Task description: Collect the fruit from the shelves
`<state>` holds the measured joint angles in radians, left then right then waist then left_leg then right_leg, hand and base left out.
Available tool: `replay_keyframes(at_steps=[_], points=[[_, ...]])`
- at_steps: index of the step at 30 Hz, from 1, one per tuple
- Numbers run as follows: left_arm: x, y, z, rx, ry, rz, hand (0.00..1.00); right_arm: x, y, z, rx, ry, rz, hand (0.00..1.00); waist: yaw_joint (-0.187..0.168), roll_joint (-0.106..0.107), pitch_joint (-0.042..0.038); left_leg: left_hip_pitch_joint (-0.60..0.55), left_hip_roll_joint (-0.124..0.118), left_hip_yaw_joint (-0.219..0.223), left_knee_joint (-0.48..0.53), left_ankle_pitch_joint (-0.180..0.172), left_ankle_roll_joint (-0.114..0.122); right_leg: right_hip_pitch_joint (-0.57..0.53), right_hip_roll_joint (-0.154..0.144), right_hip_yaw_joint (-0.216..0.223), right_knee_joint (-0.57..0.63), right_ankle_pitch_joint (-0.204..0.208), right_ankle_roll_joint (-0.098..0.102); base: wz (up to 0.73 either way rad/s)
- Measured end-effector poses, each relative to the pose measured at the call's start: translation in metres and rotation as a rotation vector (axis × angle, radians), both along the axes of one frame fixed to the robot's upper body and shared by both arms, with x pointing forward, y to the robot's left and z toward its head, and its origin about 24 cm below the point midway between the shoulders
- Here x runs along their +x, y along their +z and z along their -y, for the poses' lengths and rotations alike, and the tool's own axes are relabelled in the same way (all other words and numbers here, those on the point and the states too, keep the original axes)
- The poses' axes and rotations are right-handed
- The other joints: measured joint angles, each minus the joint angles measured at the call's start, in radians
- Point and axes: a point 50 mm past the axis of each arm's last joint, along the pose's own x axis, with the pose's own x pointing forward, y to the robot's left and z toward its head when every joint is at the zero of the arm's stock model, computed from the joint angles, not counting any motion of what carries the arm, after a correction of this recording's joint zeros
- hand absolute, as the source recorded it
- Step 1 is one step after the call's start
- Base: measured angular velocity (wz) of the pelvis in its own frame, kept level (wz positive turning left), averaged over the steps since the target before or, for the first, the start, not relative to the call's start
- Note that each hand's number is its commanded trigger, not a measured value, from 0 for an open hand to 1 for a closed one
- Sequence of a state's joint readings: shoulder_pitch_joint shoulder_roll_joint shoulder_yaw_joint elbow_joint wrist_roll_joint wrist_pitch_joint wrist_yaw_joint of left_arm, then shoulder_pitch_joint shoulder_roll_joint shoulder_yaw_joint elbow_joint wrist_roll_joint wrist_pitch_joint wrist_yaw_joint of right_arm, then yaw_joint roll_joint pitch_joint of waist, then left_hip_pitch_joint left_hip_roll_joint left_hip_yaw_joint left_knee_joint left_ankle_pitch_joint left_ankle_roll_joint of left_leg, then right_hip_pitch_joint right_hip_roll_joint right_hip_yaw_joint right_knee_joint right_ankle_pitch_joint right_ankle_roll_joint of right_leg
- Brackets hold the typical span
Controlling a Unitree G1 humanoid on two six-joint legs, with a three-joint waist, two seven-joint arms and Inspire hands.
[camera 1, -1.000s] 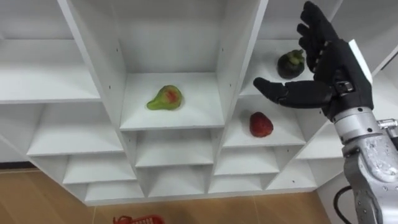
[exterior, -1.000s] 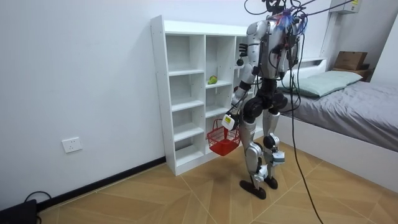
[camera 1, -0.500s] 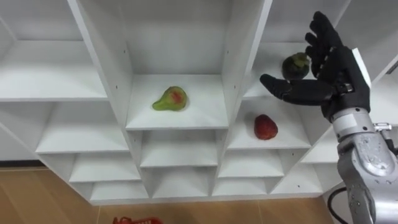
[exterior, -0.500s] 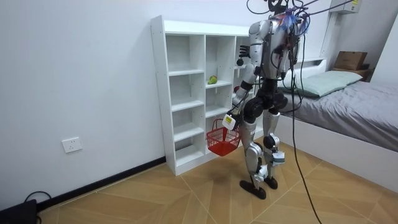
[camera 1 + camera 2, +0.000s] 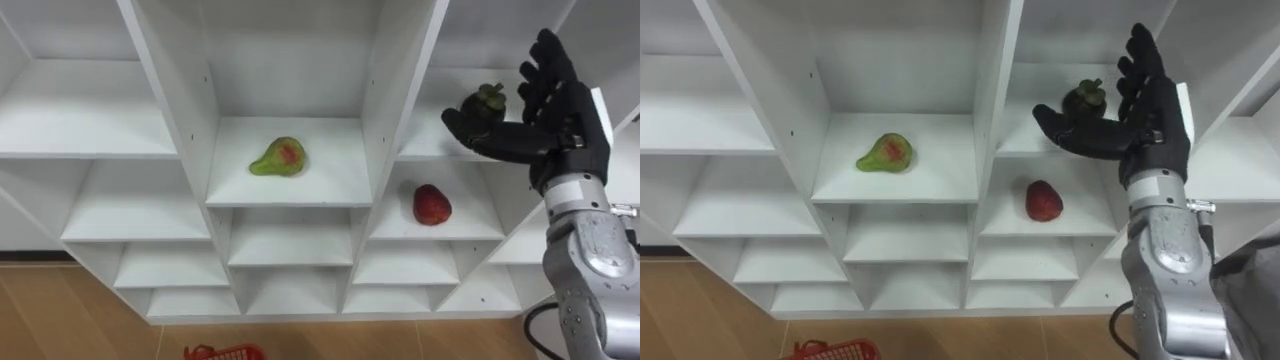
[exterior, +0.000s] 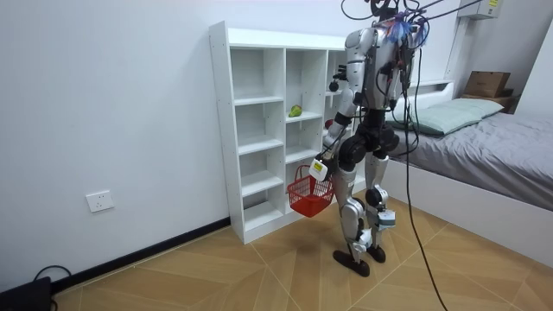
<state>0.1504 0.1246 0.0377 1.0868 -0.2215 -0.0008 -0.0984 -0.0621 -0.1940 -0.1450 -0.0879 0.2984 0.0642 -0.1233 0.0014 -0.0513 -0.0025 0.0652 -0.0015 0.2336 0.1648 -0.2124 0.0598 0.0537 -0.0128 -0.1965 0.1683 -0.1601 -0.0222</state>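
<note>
A dark mangosteen (image 5: 487, 101) sits on an upper shelf of the white closet (image 5: 392, 110), in its right column. My right hand (image 5: 548, 112) is open beside it, thumb stretched out just below and in front of the fruit, fingers to its right. One shelf lower lies a red fruit (image 5: 431, 204). A green pear with a red patch (image 5: 278, 158) rests in the middle column. In the room view a red basket (image 6: 311, 193) hangs from my left hand (image 6: 319, 168) at my side; its rim (image 5: 222, 352) shows at the bottom edge of the left eye view.
I stand close in front of the closet (image 6: 259, 130) on a wooden floor. A bed (image 6: 484, 130) is behind me on the room view's right, with a cardboard box (image 6: 488, 83) beyond it. The other closet compartments hold nothing.
My right hand has reached further in toward the mangosteen, so its thumb now lies under the fruit. The view has shifted slightly; the fruits have not moved.
</note>
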Motion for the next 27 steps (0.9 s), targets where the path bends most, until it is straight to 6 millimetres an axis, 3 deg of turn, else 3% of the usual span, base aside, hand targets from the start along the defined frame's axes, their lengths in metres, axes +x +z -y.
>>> replay_keyframes(at_steps=[10, 16, 24, 27], points=[[0.002, 0.001, 0.000, 0.009, -0.008, 0.004, 1.00, 0.001, -0.012, 0.001, 0.013, -0.035, -0.047, 0.00, 0.004, 0.006, 0.0061, -0.004, 0.000, 0.001, -0.001, 0.000, 0.000, -0.002, 0.000, 0.001, 0.003, 0.000, 0.000, 0.00], [0.005, 0.000, 0.004, 0.012, -0.033, 0.006, 1.00, 0.003, -0.025, -0.012, -0.025, 0.009, -0.097, 0.00, 0.009, 0.011, 0.0060, -0.003, 0.001, 0.001, 0.000, 0.000, 0.000, -0.002, 0.001, -0.001, 0.002, 0.000, 0.000, 0.00], [0.006, 0.001, 0.005, 0.007, -0.048, 0.013, 1.00, 0.017, -0.033, -0.019, -0.059, 0.021, -0.143, 0.00, 0.014, 0.003, 0.0066, 0.003, -0.001, -0.002, 0.002, 0.001, 0.001, 0.005, -0.001, 0.003, 0.001, 0.000, 0.000, 0.00], [0.008, 0.001, 0.006, 0.010, -0.048, 0.019, 1.00, 0.018, -0.036, -0.019, -0.053, 0.020, -0.157, 0.00, 0.031, 0.000, 0.0077, 0.003, -0.001, -0.002, 0.004, 0.001, 0.001, 0.007, -0.002, 0.002, 0.000, 0.000, 0.000, 0.00]])
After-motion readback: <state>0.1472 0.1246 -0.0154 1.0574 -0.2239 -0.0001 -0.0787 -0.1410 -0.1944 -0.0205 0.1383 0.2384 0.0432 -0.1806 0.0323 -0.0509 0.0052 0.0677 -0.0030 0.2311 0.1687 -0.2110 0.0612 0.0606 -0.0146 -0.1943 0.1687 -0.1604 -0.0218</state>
